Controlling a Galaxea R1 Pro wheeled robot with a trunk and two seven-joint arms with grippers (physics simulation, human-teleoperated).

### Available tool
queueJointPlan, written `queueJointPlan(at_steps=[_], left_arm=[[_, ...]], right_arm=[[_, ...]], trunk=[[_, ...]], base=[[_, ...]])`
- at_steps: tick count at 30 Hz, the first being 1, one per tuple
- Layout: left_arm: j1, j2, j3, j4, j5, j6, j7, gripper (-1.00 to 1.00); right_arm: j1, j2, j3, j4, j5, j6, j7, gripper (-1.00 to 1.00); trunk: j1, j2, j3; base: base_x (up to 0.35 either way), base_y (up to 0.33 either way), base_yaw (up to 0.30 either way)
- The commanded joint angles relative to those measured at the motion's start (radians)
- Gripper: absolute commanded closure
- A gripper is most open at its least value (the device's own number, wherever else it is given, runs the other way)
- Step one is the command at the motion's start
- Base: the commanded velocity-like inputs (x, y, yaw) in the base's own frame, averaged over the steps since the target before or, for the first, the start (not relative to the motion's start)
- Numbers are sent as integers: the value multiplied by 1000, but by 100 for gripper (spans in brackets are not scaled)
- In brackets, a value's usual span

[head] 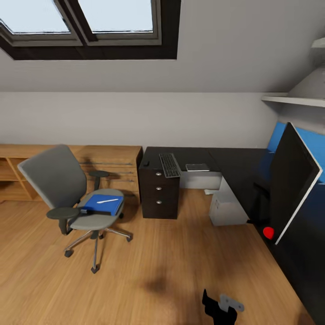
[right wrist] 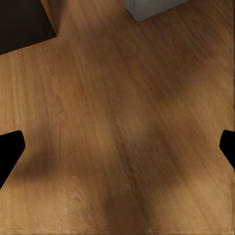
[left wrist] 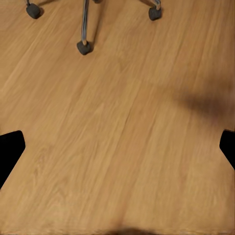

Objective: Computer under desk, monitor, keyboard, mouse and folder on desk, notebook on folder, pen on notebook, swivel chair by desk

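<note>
The floor [head: 158,253] is laid in light wood planks with a soft sheen. A glossy black tabletop [head: 234,167] is seen. The swivel chair [head: 67,189] is covered in matt grey cloth, its base [left wrist: 84,24] in polished metal. The dresser [head: 108,162] is seemingly oak. The folder [head: 103,204] looks smooth.

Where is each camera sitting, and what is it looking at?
Head view: high on the robot, facing the glossy black L-shaped desk and grey swivel chair; a black robot part shows at the bottom.
Left wrist view: looks down at the light wood plank floor, between dark fingertips.
Right wrist view: looks down too, fingertips at the edges.
Shared: the chair's castors.
</note>
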Motion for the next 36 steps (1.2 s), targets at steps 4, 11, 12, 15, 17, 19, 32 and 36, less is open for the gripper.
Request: queueJointPlan(at_steps=[4, 11, 12, 15, 17, 19, 32, 36], left_arm=[[0, 1, -4, -1, 10, -4, 5, -100], [0, 1, -4, -1, 10, -4, 5, -100], [0, 2, -4, -1, 10, -3, 5, -100], [0, 2, -4, -1, 11, -3, 5, -100], [0, 2, -5, -1, 11, -3, 6, -100], [0, 2, -5, -1, 11, -3, 8, -100], [0, -2, -6, -1, 11, -1, 12, -100], [0, -2, -5, -1, 11, -1, 13, -100]], right_arm=[[-1, 0, 8, 0, -4, -2, -7, -100], [-1, 0, 8, 0, -4, -2, -6, -100], [-1, 0, 8, 0, -4, -2, -7, -100], [-1, 0, 8, 0, -4, -2, -7, -100], [-1, 0, 8, 0, -4, -2, -6, -100], [-1, 0, 8, 0, -4, -2, -6, -100], [-1, -1, 8, 0, -4, -2, -6, -100], [-1, -1, 8, 0, -4, -2, -6, -100]], trunk=[[-16, 28, 12], [-43, 77, 34], [-47, 84, 37], [-58, 105, 46], [-66, 119, 53], [-74, 133, 59], [-123, 224, 100], [-139, 252, 112]], base=[[-335, 0, 0], [-335, 0, 0], [-335, 0, 0], [-335, 0, 0], [-319, 0, 0], [-212, 0, 0], [-45, 0, 0], [-125, -1, 0]])
